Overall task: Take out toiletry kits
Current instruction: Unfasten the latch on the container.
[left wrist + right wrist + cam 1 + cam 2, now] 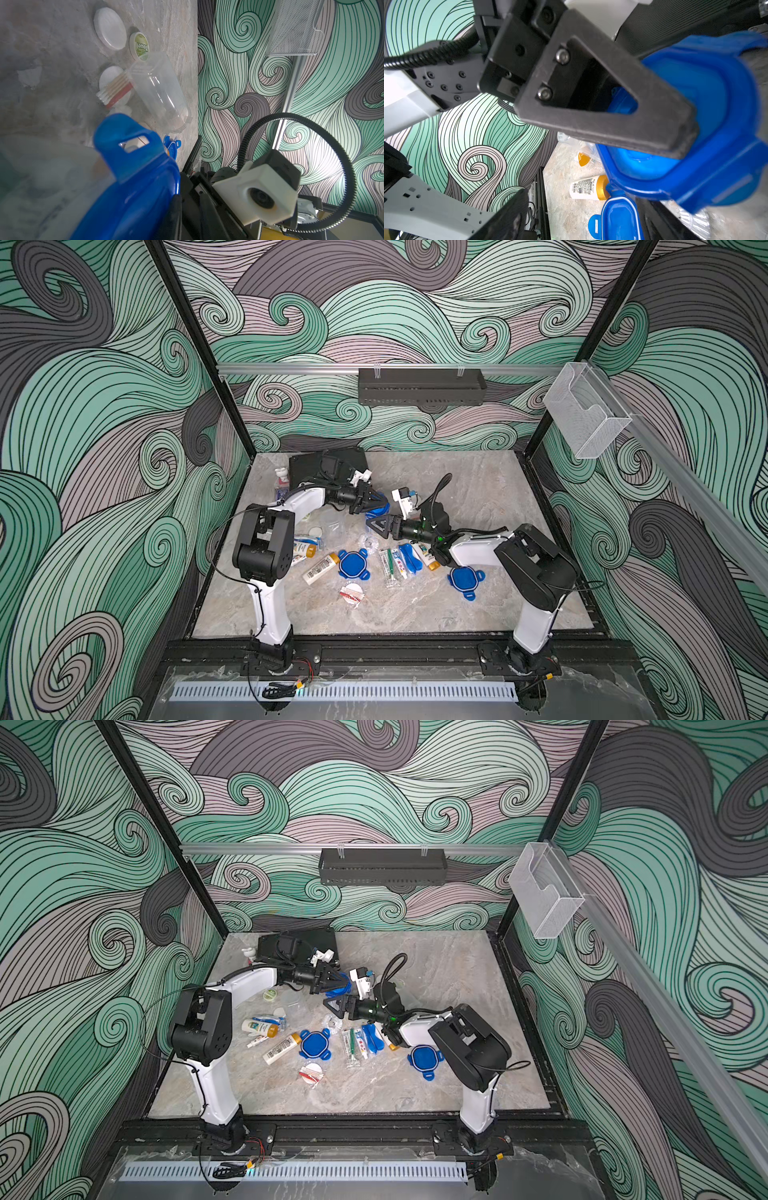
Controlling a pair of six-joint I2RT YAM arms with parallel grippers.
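Observation:
A clear kit container with a blue lid (pixel 377 512) (pixel 135 187) (pixel 706 99) is held up between the two arms. My left gripper (pixel 384 504) (pixel 188 187) is shut on the lid's edge, with one finger lying across the top of the lid. My right gripper (pixel 372 526) (pixel 583 207) stands wide open beside the container, and part of the held lid, the table and loose items show between its fingers. Loose toiletry kit items lie in front of them: a white bottle with a gold cap (pixel 320 568), a green toothbrush (pixel 390 564), a blue pouch (pixel 409 558) and a round white packet (pixel 352 593).
Two loose blue lids (pixel 353 564) (pixel 465 578) and an empty clear container (pixel 160 89) lie on the table. The black case (pixel 328 466) and a pump bottle (pixel 282 479) stand at the back left. A black shelf (pixel 422 385) and a white wire-mesh basket (pixel 586 414) hang on the walls.

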